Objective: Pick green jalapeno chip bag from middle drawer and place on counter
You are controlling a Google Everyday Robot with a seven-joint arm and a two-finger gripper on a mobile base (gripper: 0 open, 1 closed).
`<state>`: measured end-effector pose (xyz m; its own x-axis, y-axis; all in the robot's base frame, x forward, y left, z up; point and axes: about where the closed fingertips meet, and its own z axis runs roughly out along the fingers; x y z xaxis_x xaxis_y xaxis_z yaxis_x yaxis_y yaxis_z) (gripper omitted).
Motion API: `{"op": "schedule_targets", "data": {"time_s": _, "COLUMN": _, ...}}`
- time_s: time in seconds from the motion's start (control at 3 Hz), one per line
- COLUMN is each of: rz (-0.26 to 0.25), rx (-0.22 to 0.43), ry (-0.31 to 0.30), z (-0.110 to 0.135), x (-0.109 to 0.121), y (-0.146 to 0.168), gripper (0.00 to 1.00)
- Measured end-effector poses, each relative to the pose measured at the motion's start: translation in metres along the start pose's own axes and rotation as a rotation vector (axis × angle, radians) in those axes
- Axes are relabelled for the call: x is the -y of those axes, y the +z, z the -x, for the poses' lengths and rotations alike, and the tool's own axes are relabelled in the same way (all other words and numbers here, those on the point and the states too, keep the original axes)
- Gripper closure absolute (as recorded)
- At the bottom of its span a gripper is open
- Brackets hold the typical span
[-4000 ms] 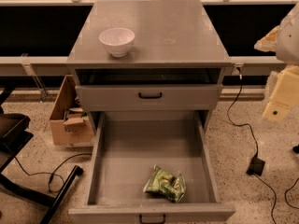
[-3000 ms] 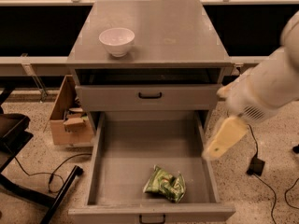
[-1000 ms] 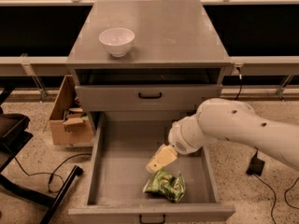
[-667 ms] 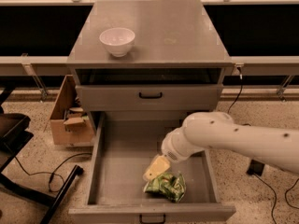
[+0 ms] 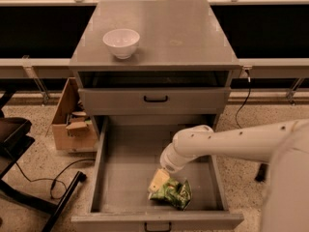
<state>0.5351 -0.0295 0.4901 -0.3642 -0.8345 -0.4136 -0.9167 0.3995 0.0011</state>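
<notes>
Reaching arm [image 5: 227,141]: mine, white, stretched in from the right and bent down into the open middle drawer [image 5: 99,173].
gripper [image 5: 158,180]: low over the drawer floor, its pale tip at the upper-left edge of the green jalapeno chip bag [image 5: 175,195] (touching it, as far as I can see); whether it is open or closed I cannot tell.
green jalapeno chip bag: lying crumpled on the drawer floor, near the front wall, right of centre.
counter [image 5: 174,30]: a white bowl [image 5: 121,42] stands on its left part.
closed drawer front [image 5: 193,100]: above the open drawer, black handle at its middle.
cardboard box [image 5: 67,129]: on the floor, left of the cabinet.
</notes>
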Motion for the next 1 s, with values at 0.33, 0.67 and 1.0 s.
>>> {"op": "schedule_targets", "data": {"time_s": 0.33, "rz": 0.030, "rx": -0.081, "ry": -0.056, "z": -0.013, "x": 0.014, "y": 0.040, "gripper": 0.00}}
{"op": "schedule_targets", "data": {"time_s": 0.67, "rz": 0.082, "rx": -0.168, "ry": -0.089, "z": -0.040, "x": 0.012, "y": 0.078, "gripper": 0.00}}
{"op": "schedule_targets", "data": {"time_s": 1.0, "rz": 0.102, "rx": -0.233, "ry": -0.084, "z": -0.071, "x": 0.009, "y": 0.085, "gripper": 0.00}}
